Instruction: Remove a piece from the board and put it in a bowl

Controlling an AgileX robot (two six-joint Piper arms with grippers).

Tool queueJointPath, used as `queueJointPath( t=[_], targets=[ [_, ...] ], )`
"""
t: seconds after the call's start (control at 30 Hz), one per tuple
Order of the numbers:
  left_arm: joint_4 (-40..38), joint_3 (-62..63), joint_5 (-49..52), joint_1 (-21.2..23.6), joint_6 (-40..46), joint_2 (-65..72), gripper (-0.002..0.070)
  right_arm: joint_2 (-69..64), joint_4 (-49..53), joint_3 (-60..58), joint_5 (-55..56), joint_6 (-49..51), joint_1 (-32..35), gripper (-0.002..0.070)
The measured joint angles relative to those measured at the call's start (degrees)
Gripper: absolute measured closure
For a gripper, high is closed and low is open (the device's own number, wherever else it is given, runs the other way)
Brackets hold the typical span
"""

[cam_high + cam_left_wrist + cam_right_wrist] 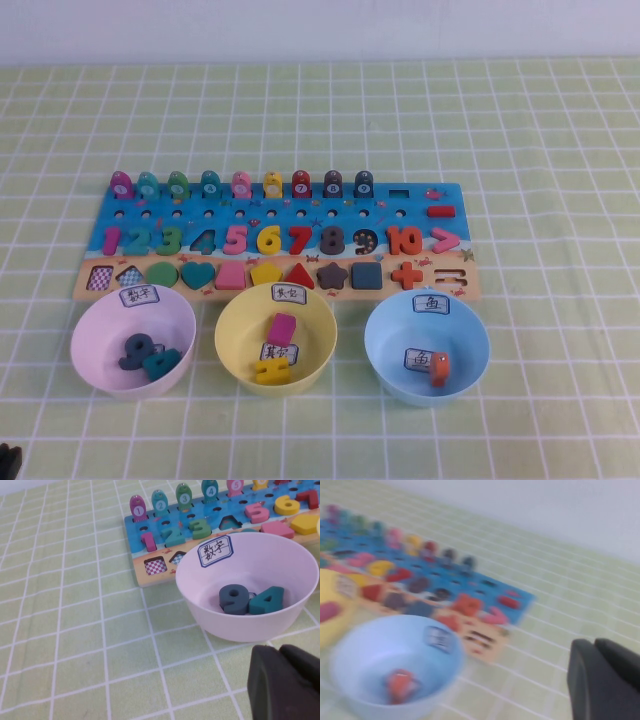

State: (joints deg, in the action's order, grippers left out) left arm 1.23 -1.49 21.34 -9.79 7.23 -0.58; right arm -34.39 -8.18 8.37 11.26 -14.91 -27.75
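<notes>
The board (pixel 300 215) lies across the middle of the table, and its equals slot (pixel 452 279) at the right end of the tan strip is empty. The yellow bowl (pixel 224 335) stands in front of the board's middle. It holds the yellow equals piece (pixel 270 372) and a pink block (pixel 281 329). My left gripper (pixel 280 650) is shut and empty, raised over the near left of the table, just short of the pink bowl. Only its tip shows in the high view (pixel 8 460). My right gripper (pixel 594 642) is shut and empty, off to the right of the board (pixel 485 587).
A pale pink bowl (pixel 100 320) at the left holds a dark 9 (pixel 233 599) and a teal 4 (pixel 266 600). A light blue bowl (pixel 470 330) at the right holds an orange fish piece (pixel 438 368). All three bowls stand in a row against the board's near edge.
</notes>
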Motion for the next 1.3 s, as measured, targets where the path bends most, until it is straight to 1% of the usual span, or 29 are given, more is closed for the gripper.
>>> queueJointPath(
  t=[0.07, 0.17, 0.3, 0.4, 0.57, 0.93, 1.1, 1.2, 1.3],
  targets=[
    [0.00, 0.00, 0.00, 0.00, 0.00, 0.00, 0.0679, 3.58, -0.09, -2.71, 0.13, 0.00, 5.25, 0.0694],
    [0.00, 0.00, 0.00, 0.00, 0.00, 0.00, 0.0679, 9.71, -0.09, -6.07, 0.13, 0.00, 11.13, 0.0694],
    [0.00, 0.00, 0.00, 0.00, 0.00, 0.00, 0.0679, 19.14, -0.09, -9.33, -0.47, 0.00, 17.62, 0.0694],
    [0.00, 0.00, 0.00, 0.00, 0.00, 0.00, 0.0679, 25.54, -0.09, -9.81, -3.26, 0.00, 21.49, 0.0694],
    [0.00, 0.00, 0.00, 0.00, 0.00, 0.00, 0.0680, 30.70, -1.03, -9.81, -9.34, 0.00, 22.61, 0.0694],
    [0.00, 0.00, 0.00, 0.00, 0.00, 0.00, 0.0679, 31.26, -4.88, -9.81, -16.79, 0.00, 23.30, 0.0694],
    [0.00, 0.00, 0.00, 0.00, 0.00, 0.00, 0.0679, 33.29, -3.60, -9.81, -18.73, 0.00, 27.07, 0.0694],
    [0.00, 0.00, 0.00, 0.00, 0.00, 0.00, 0.0679, 34.67, -3.12, -9.81, -22.24, 0.00, 29.56, 0.0694],
    [0.00, 0.00, 0.00, 0.00, 0.00, 0.00, 0.0679, 34.80, -3.04, -9.81, -26.66, 0.00, 30.45, 0.0694]
  ],
)
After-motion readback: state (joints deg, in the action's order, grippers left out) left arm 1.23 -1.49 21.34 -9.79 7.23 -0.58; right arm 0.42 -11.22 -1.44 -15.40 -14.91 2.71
